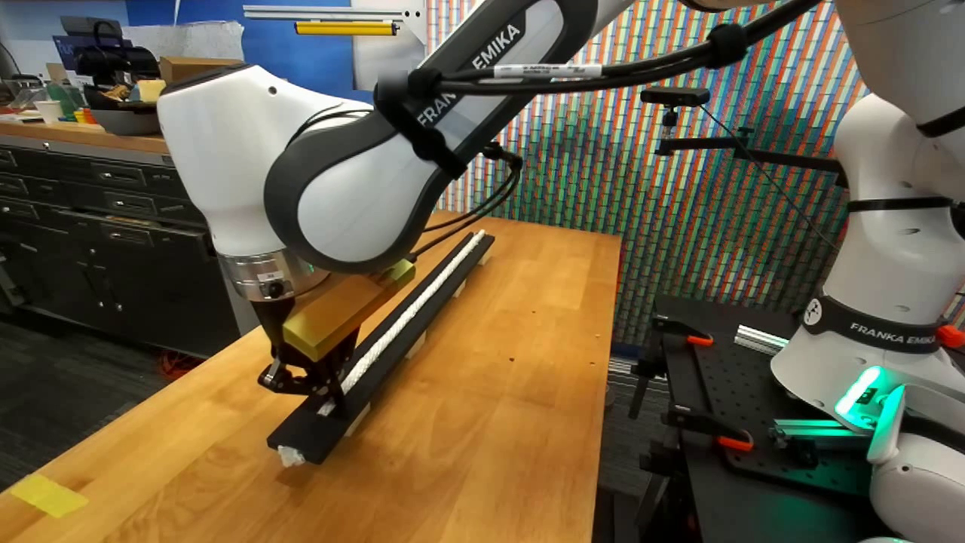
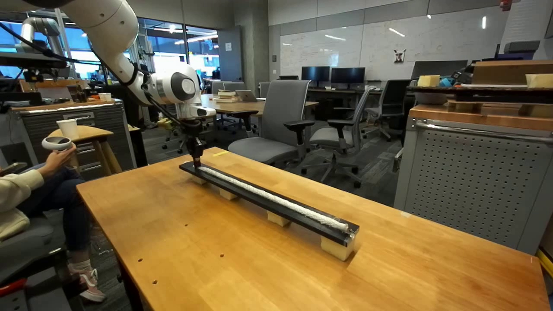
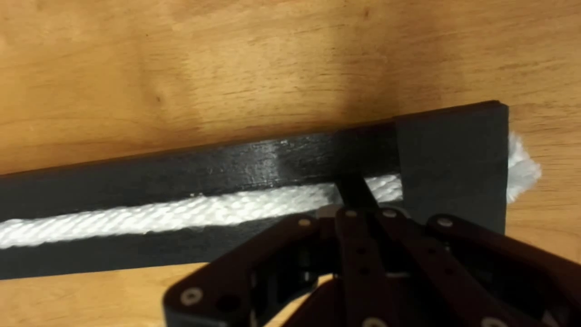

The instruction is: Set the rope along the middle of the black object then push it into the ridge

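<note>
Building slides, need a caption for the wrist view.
Near one end of the black bar, the closed pincer over the white rope lying along the bar's middle.

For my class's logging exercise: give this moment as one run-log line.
rope: along middle of black bar | jaws: shut, at rope beside black end band | frayed rope end: past band | push-in depth: unclear

1. In an exterior view, light-streaked whiteboard (image 2: 389, 54), half past one.
2. There, windows (image 2: 201, 54) at eleven o'clock; gray office chair (image 2: 285, 108), twelve; perforated-metal workbench (image 2: 479, 181), three.
3. In an exterior view, multicolored gridded wall (image 1: 614, 196), two o'clock; black drawer cabinets (image 1: 105, 253), nine; dark carpet (image 1: 68, 400), half past eight.
</note>
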Robot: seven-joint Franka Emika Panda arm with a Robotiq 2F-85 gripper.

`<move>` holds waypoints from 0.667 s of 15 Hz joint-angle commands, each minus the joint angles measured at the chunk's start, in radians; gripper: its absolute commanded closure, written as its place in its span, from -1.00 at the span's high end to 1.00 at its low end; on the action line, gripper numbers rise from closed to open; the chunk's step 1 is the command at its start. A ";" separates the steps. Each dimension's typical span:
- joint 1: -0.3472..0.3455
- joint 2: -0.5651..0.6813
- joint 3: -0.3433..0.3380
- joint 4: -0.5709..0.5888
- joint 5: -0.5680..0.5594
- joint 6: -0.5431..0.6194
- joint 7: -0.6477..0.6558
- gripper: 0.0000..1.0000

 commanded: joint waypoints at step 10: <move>0.013 -0.129 -0.033 -0.137 0.006 0.095 0.066 -0.98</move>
